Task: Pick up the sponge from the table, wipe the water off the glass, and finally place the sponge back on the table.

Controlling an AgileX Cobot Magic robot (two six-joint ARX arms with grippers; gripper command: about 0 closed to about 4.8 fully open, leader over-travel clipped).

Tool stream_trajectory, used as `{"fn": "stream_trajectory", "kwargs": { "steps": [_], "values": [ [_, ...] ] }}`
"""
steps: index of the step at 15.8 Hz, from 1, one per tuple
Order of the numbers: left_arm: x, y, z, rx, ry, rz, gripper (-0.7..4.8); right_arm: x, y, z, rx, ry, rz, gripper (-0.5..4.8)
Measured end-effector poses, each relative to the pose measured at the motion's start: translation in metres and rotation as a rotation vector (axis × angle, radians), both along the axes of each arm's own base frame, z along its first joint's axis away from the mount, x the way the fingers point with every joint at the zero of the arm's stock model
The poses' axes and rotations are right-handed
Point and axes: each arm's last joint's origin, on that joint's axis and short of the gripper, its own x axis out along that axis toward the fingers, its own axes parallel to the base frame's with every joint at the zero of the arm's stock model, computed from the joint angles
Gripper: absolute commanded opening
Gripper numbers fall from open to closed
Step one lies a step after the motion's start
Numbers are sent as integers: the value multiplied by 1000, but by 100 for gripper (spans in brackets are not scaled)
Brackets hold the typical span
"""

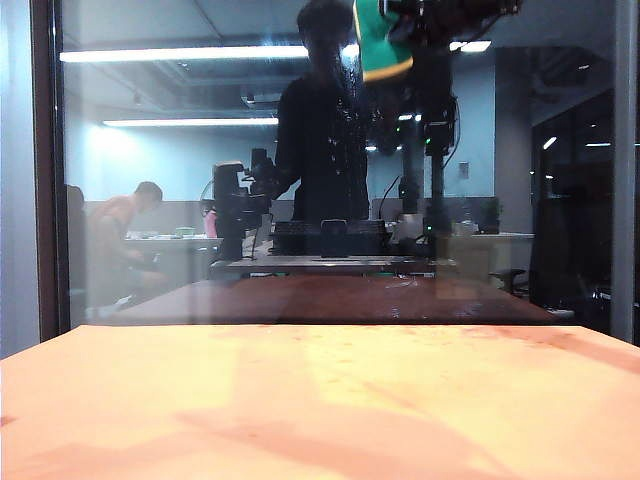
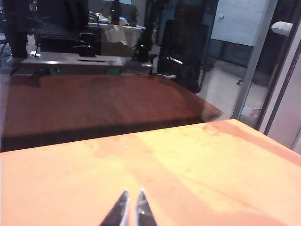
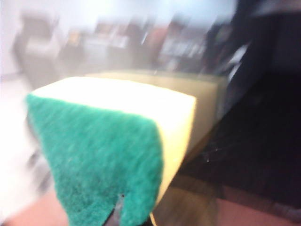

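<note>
Holding: my right gripper [image 1: 400, 45], raised at the glass [image 1: 180, 200], is clenched on the sponge [image 3: 117, 141] for wiping (green face outward).
Left gripper [image 2: 130, 209]: jaws closed, empty, table [image 2: 197, 160] well beneath.

Dim bluish office, lit from above.
Long ceiling light strips [image 1: 180, 52] glowing; seated person [image 1: 125, 215] at a far workstation; pale wall [image 1: 180, 160] behind; dark window frames [image 1: 45, 170] at the sides.
</note>
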Motion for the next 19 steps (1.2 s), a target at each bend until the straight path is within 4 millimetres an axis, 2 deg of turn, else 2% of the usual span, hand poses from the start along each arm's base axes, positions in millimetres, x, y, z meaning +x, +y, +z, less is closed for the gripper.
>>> {"fn": "stream_trajectory", "kwargs": {
  "steps": [2,4,7,8,9,11,13,15,17,19],
  "values": [
    [0,0,0,0,0,1,24,8,3,-26,-34,138,30,-9],
    [0,0,0,0,2,1,24,12,4,-39,-56,210,31,-9],
    [0,0,0,0,4,1,24,17,5,-72,-117,384,23,-9],
    [0,0,0,0,4,1,24,21,5,-92,-148,465,17,-9],
    [0,0,0,0,5,1,24,24,6,-104,-166,505,13,-9],
    [0,0,0,0,5,1,24,26,6,-116,-182,547,10,-9],
    [0,0,-1,0,5,1,24,27,6,-109,-175,515,8,-9],
    [0,0,-1,0,5,1,24,27,7,-93,-165,475,8,-9],
    [0,0,-1,0,5,1,24,25,8,-67,-150,412,13,-9],
    [0,0,-1,0,5,2,24,20,9,-33,-123,340,4,-9]
  ]
}}
